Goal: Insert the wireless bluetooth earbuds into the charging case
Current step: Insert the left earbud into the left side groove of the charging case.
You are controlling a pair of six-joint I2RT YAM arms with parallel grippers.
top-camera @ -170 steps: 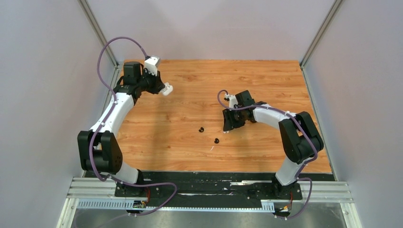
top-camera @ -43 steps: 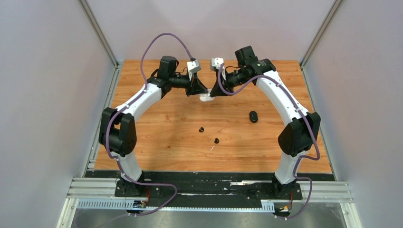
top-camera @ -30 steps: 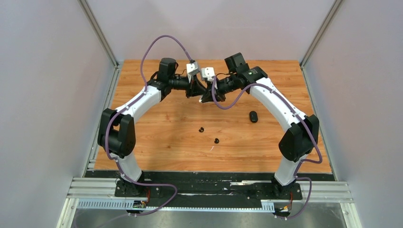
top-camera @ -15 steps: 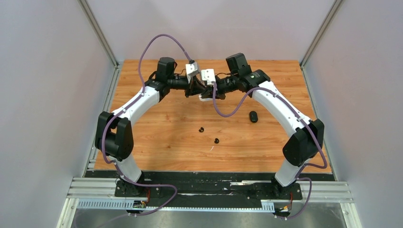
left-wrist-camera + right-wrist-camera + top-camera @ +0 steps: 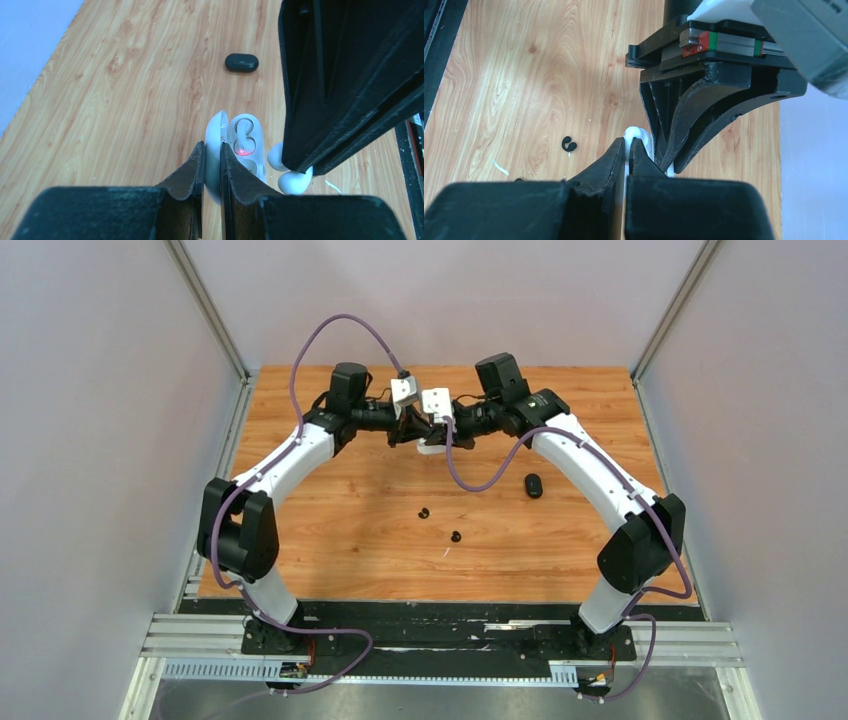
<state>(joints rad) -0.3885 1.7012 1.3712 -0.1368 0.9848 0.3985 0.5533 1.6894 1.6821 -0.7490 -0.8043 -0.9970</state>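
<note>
The white charging case [image 5: 432, 448] is held open in the air above the back middle of the table. My left gripper [image 5: 413, 432] is shut on its raised lid [image 5: 214, 165]. One white earbud [image 5: 245, 136] sits in the case base with a red light on. My right gripper [image 5: 441, 434] faces the left one, shut on the other white earbud [image 5: 295, 181], held right beside the case base; that earbud also shows between the right fingertips [image 5: 630, 134]. Two black earbuds [image 5: 423, 512] [image 5: 455, 536] lie loose on the table. The black case [image 5: 533, 485] lies closed to the right.
The wooden table [image 5: 330, 530] is walled on three sides by grey panels. The two grippers stand almost touching each other over the white case. A small white scrap [image 5: 446, 552] lies near the black earbuds.
Both arms have swung from the sides to meet at the back middle, the left one bringing the white case. The black case now lies on the table. In the last half second the grippers barely moved.
</note>
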